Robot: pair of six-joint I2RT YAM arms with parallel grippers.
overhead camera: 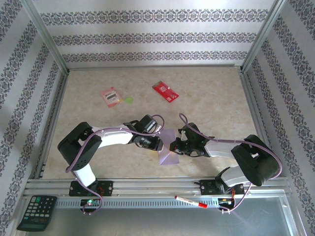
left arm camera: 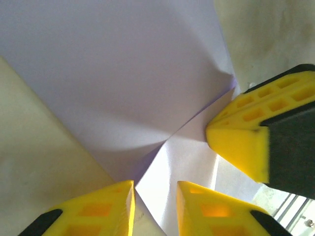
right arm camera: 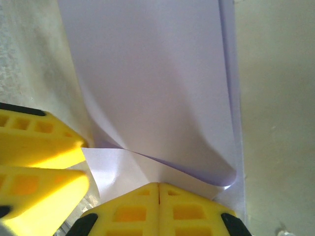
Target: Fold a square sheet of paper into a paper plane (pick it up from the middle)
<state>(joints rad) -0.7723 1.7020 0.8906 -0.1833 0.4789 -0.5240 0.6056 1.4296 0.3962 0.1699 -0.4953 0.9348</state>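
We list one folded lilac square sheet of paper [overhead camera: 168, 151] on table [overhead camera: 211, 103]: right fingers [right arm camera: 189, 211] pinched shut on it, left fingers [left arm camera: 209, 209] narrowly parted at its edge.

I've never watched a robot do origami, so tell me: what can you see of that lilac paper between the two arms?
The paper is thin, plain, pale lilac and partly folded: one sharp crease, one flap bowing upward. It is near the front of the table. The right gripper is shut on one edge; the left gripper, jaws slightly apart, straddles a folded edge on the other side.
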